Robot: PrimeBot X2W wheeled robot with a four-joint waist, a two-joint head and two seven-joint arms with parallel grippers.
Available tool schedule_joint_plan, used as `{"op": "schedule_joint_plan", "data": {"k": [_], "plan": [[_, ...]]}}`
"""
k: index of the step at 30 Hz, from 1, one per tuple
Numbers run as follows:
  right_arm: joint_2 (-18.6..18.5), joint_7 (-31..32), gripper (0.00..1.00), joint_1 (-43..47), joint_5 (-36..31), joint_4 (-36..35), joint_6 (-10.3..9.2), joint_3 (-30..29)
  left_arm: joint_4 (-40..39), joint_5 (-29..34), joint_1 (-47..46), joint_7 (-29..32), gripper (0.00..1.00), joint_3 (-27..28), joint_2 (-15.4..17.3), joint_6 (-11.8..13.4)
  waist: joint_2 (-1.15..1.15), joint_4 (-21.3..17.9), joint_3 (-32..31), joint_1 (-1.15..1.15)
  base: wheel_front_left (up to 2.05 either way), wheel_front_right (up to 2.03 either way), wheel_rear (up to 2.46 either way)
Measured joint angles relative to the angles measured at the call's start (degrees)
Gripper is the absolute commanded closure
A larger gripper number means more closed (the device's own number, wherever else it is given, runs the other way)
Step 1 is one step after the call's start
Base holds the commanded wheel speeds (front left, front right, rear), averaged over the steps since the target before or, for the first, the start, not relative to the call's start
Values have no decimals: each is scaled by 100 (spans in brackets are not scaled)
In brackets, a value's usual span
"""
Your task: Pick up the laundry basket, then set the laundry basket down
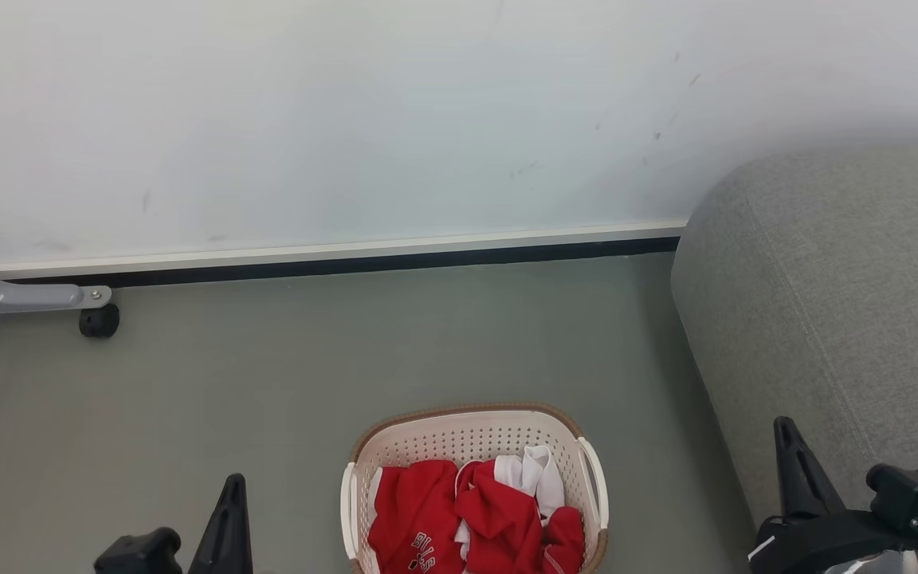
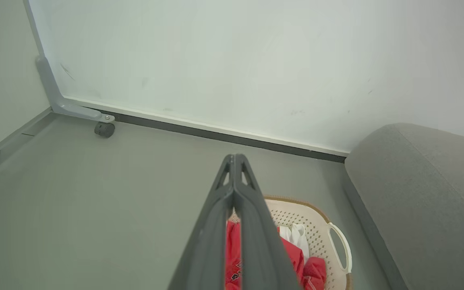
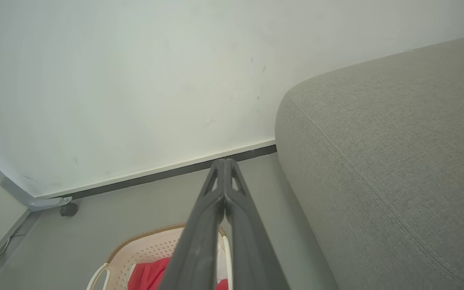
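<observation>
Laundry basket (image 1: pixel 471 446), far rim (image 1: pixel 459 410) unobstructed, head view.

Printed in white on the red garment (image 1: pixel 415 518), toward the left wall of the laundry basket (image 1: pixel 467 434): curved lettering, seemingly "BULLS", not fully legible. Nothing else readable.

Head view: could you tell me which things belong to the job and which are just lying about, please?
Job: cream-white, brown-rimmed perforated plastic laundry basket; left gripper; right gripper.
Lying about: grey fabric sofa; black caster wheel; red and white clothes.
</observation>
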Motion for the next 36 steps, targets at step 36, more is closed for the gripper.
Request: {"op": "schedule_joint_plan", "data": {"k": [36], "plan": [[477, 828, 100, -39, 2733, 129, 547, -1022, 447, -3127, -345, 539, 100, 532, -37, -520, 0, 77, -30, 0, 0, 0, 0]]}}
